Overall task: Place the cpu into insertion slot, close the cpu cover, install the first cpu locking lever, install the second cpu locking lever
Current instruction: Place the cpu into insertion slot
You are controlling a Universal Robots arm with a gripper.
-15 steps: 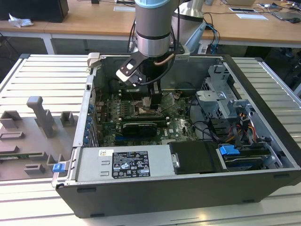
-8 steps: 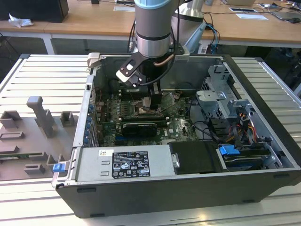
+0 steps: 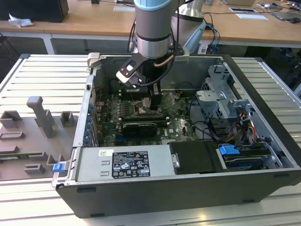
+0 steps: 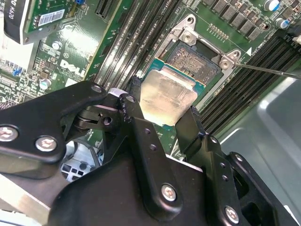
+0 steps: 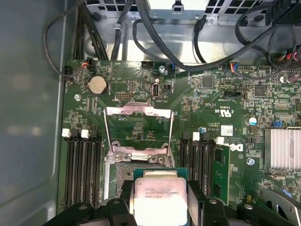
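Closest to my wrist cameras, the black two-fingered gripper point(image 4: 164, 101) is drawn in narrow on the small flat square cpu point(image 4: 167, 96) with its dull silver-grey metal top. One black finger point(image 4: 138, 127) presses on each of two opposite edges. The cpu sits over the square dark insertion slot point(image 4: 196, 57) and covers the part of it nearest the gripper. I cannot tell whether it touches the slot's floor. The far part of the recess lies bare.

At the slot's far edge, the thin silver-grey metal cpu cover point(image 5: 138, 110), a frame with a large square window, stands swung up on its hinge, not closed. A thin bare metal lever rod point(image 4: 268, 69) runs out from one corner of the slot. Long narrow black memory slots point(image 5: 82, 169) flank the slot on both sides, all on the green circuit board point(image 5: 197, 108). Farther from the slot I see a round silver coin battery point(image 5: 98, 84), and beyond that black cables point(image 5: 164, 42).

In the exterior view, the grey-and-blue arm column point(image 3: 153, 28) reaches down over the slot into the open dark grey computer case point(image 3: 141, 200). A long black expansion card point(image 3: 141, 127) lies near the slot, between it and the silver labelled power supply box point(image 3: 124, 165). The case rests on a ribbed light-grey metal table point(image 3: 37, 70). Grey plastic fixture blocks point(image 3: 40, 117) stand well apart from the slot, outside the case at the exterior view's left.
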